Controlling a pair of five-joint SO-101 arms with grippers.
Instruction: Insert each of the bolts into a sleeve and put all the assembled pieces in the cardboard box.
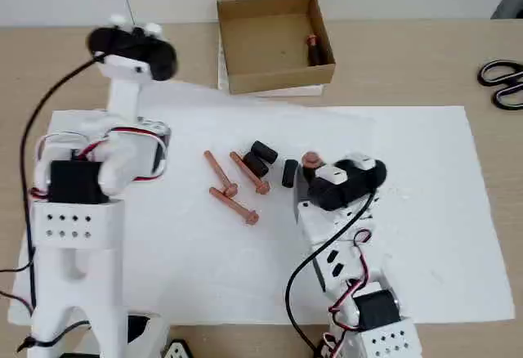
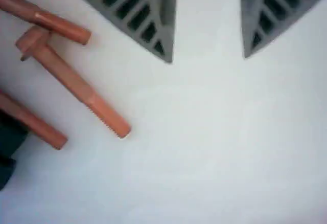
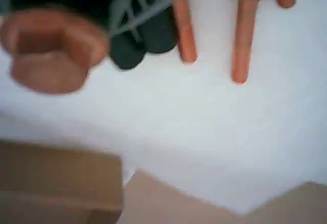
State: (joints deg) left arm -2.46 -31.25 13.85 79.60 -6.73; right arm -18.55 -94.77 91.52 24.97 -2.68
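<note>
High view puts the right gripper (image 1: 309, 172) low over the large white paper sheet (image 1: 425, 211), at the right edge of the loose parts. We see the head of a copper-coloured bolt (image 1: 310, 160) right at its tip, and a short black cylindrical sleeve (image 1: 290, 174) touching the gripper on its left side. In the right wrist view that bolt's head (image 3: 51, 50) sits large and blurred against the dark jaws, clear of the paper, so we read this gripper as closed on the bolt. Its ribbed grey finger (image 3: 145, 1) crosses above two more black sleeves (image 3: 143, 42).

From above, we find those two sleeves (image 1: 259, 158) lying side by side near the middle of the sheet. Three loose copper-coloured bolts (image 1: 249, 172) lie flat just to their left, near the right gripper but not touching it.

In the left wrist view, the left gripper (image 2: 207, 56) has its grey fingers spread wide, with bare paper between them. The loose bolts (image 2: 71, 81) lie off to one side of it, outside the gap, touching neither finger.

An open brown cardboard box (image 1: 282, 78) stands at the far edge of the sheet, well apart from the right gripper. One assembled bolt-and-sleeve piece (image 1: 312, 50) rests against its right inner wall. Black-handled scissors (image 1: 500, 80) lie on the wooden table (image 1: 409, 55) at the far right.
</note>
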